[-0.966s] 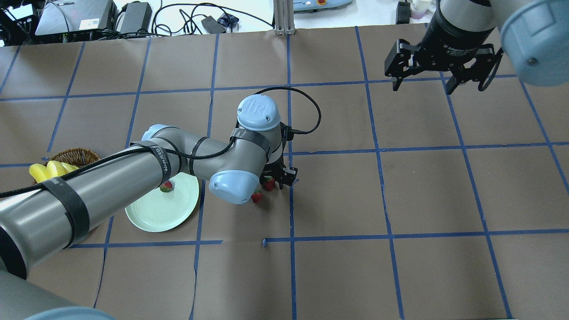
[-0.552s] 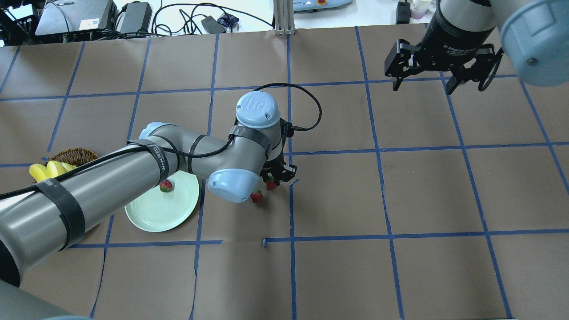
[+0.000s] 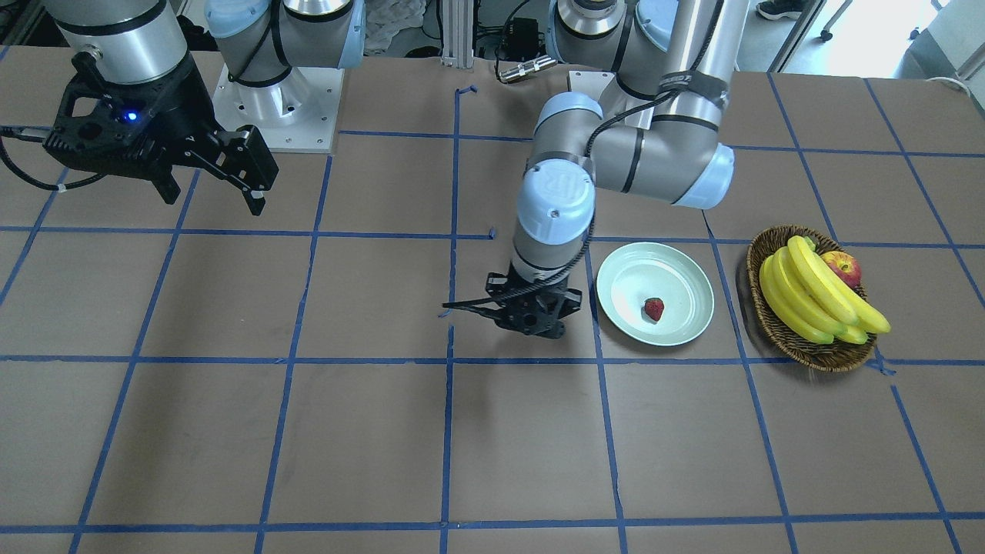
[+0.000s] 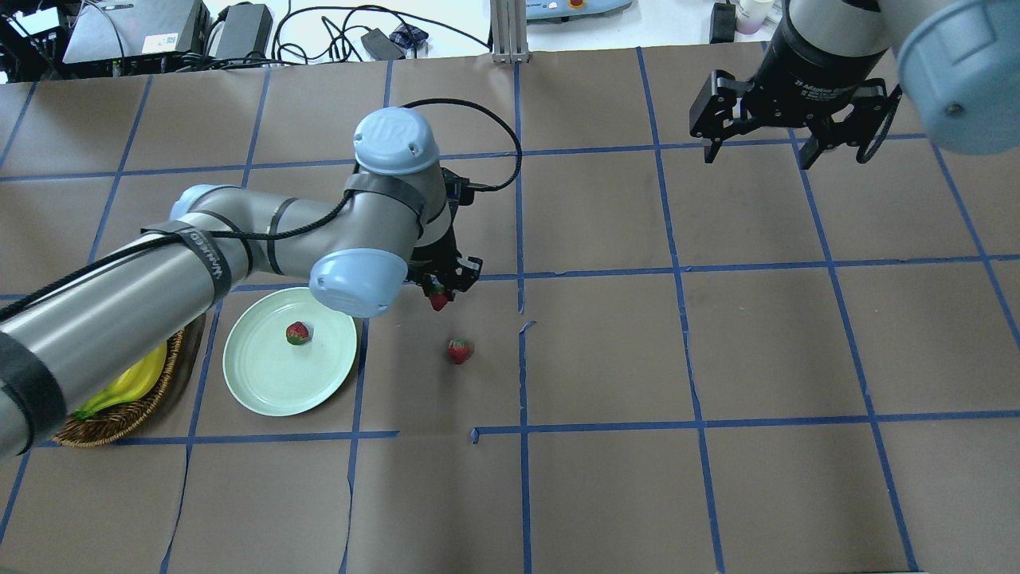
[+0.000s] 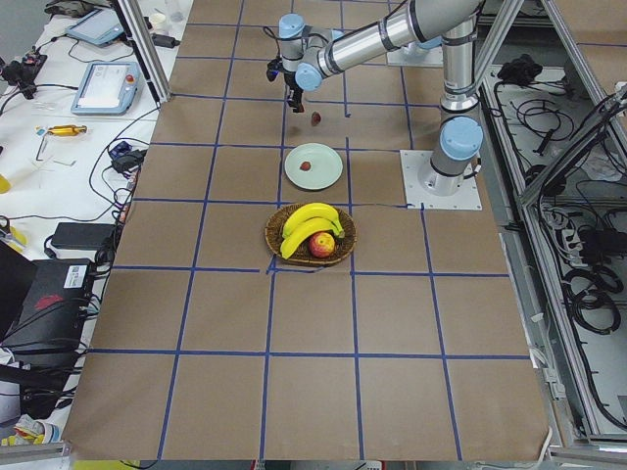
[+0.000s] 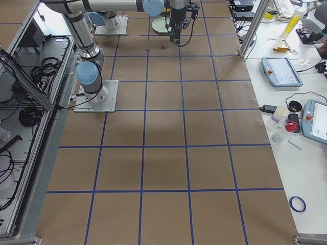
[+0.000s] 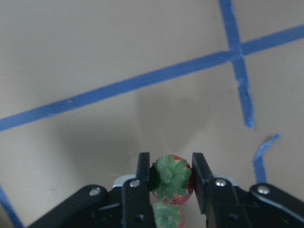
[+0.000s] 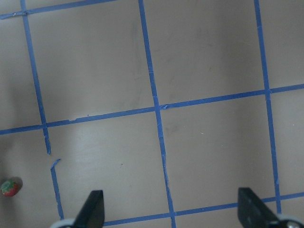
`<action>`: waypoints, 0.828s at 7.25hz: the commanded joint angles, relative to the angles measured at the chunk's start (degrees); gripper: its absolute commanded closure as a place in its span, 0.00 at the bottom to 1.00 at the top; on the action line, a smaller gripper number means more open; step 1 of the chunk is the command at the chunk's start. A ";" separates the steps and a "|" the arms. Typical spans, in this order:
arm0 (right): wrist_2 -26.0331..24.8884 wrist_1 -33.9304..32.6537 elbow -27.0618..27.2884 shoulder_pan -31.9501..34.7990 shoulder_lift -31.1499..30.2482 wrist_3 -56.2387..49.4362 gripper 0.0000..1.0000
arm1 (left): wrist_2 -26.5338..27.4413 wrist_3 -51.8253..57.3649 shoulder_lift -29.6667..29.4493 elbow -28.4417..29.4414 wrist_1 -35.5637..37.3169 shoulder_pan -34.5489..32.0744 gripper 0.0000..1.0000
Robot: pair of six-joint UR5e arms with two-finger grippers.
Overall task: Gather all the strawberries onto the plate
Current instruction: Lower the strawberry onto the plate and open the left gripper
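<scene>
My left gripper [image 4: 441, 292] is shut on a strawberry [image 4: 438, 301] and holds it above the table, just right of the mint-green plate [image 4: 256, 391]. The left wrist view shows this berry [image 7: 171, 183] pinched between the fingertips, green cap up. A second strawberry [image 4: 297, 333] lies on the plate [image 3: 616, 296], also seen in the front-facing view [image 3: 653, 308]. A third strawberry [image 4: 459, 351] lies on the brown paper nearer the robot; it also shows in the right wrist view [image 8: 9, 187]. My right gripper [image 4: 757, 153] is open and empty, high at the far right.
A wicker basket [image 4: 119, 418] with bananas [image 3: 808, 292] and an apple [image 3: 843, 269] stands left of the plate, partly under my left arm. Blue tape lines grid the brown paper. Cables and boxes lie beyond the table's far edge.
My left gripper shut on the strawberry, lifted it and moved left and away from the robot, toward the plate. The other two berries and the right arm did not move.
</scene>
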 commanded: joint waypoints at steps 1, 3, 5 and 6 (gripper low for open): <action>0.02 0.00 0.00 0.00 -0.02 0.00 0.00 | 0.96 9.57 5.11 -3.99 -9.23 11.03 0.91; 0.02 0.00 0.00 0.00 0.07 0.00 0.00 | 5.08 10.50 6.71 -11.20 -8.55 16.94 0.86; 0.02 0.00 0.00 0.00 -0.02 0.00 0.00 | 1.70 4.65 6.63 -11.85 -8.28 15.48 0.08; 0.02 0.00 0.00 0.00 0.07 0.00 0.00 | 0.89 -1.66 6.80 -11.06 -5.67 11.99 0.07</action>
